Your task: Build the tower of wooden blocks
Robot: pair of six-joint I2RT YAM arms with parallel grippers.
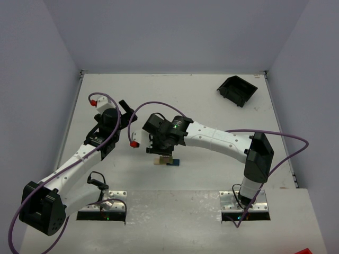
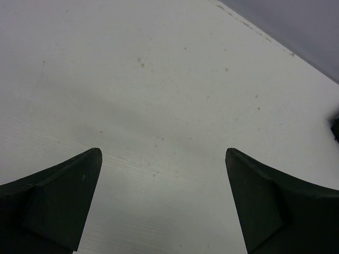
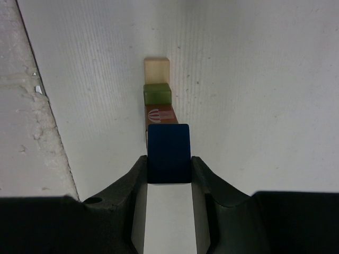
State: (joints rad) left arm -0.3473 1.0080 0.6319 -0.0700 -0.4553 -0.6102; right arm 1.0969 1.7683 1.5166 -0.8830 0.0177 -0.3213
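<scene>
In the right wrist view, my right gripper (image 3: 169, 159) is shut on a dark blue block (image 3: 169, 151), one finger on each side. Just beyond it a reddish brown block (image 3: 160, 114), an olive green block (image 3: 157, 93) and a pale tan block (image 3: 157, 67) lie in a line on the white table. In the top view my right gripper (image 1: 166, 156) points down over these blocks; the tan end (image 1: 158, 161), the blue end (image 1: 175, 162) and some olive green between them show. My left gripper (image 1: 125, 109) is open and empty over bare table, to the left of the blocks, and it also shows in the left wrist view (image 2: 163, 153).
A black plastic bin (image 1: 237, 90) lies at the back right of the table. Grey walls close off the back and both sides. A rough seam in the table (image 3: 32, 106) runs left of the block line. The arm bases stand at the near edge.
</scene>
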